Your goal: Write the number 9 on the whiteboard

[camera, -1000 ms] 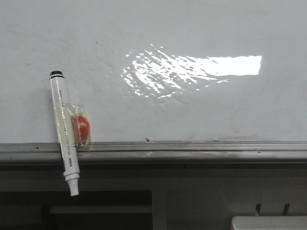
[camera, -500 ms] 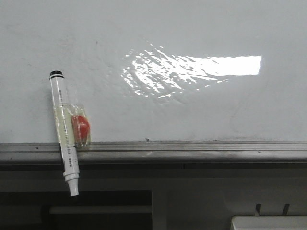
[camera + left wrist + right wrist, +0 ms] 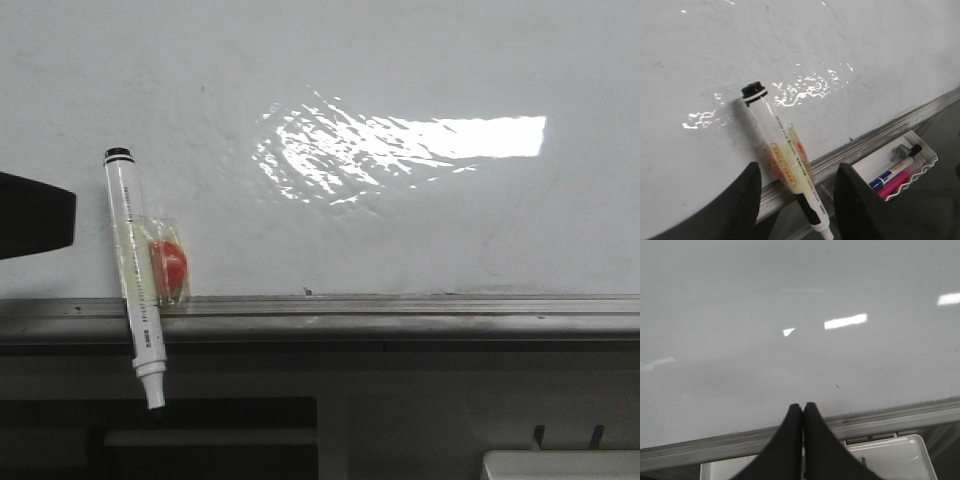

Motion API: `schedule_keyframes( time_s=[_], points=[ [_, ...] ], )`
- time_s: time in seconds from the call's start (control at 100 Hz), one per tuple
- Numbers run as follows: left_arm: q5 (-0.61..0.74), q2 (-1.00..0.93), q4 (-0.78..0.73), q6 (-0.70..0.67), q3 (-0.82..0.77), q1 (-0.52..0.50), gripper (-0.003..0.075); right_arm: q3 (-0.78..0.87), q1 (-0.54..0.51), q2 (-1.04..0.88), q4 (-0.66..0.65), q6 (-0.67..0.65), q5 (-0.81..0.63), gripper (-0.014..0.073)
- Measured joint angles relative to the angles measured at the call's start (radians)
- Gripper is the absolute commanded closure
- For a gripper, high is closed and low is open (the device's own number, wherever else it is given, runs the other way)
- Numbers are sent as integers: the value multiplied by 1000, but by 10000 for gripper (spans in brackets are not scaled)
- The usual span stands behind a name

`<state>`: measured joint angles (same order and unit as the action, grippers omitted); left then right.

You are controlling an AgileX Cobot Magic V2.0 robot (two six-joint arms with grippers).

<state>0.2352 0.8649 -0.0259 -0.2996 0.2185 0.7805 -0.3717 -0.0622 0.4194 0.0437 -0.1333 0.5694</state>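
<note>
Front view: the whiteboard (image 3: 330,60) fills the upper part of the frame, with a bright rectangular glare patch (image 3: 470,137) right of centre and only faint grey smudges on its surface; no dark marker strokes of a number 9 are visible on it. Along its lower edge runs a grey metal tray ledge (image 3: 400,312). A white marker pen (image 3: 134,278) with a black cap leans tilted against the board at the left, its tip hanging below the ledge, with a red magnet (image 3: 170,266) just beside its barrel. A dark part of the left arm shows at the left edge.

Left gripper (image 3: 795,187): jaws released, spread to either side of the pen barrel, not touching it. A white tray (image 3: 900,165) below the ledge holds coloured pens.

Right gripper (image 3: 803,412): jaws clenched together, empty, near the ledge
</note>
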Motion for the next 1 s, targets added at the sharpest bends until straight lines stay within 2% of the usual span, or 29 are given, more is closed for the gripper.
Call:
schedule_keyframes(
  time_s=[0.23,0.52,0.66,0.88,1.0],
  points=[
    [49,92,137,-2,0,50,405,0,0,0,0,0,1,663],
    [35,108,256,-6,0,183,405,26,0,7,0,0,-3,663],
    [-9,112,323,-6,0,189,405,42,0,8,0,0,-34,663],
    [-41,123,345,-8,0,189,401,47,0,8,0,0,-56,663],
    [-16,160,347,-8,0,189,352,47,0,8,0,-1,-60,663]
  ],
)
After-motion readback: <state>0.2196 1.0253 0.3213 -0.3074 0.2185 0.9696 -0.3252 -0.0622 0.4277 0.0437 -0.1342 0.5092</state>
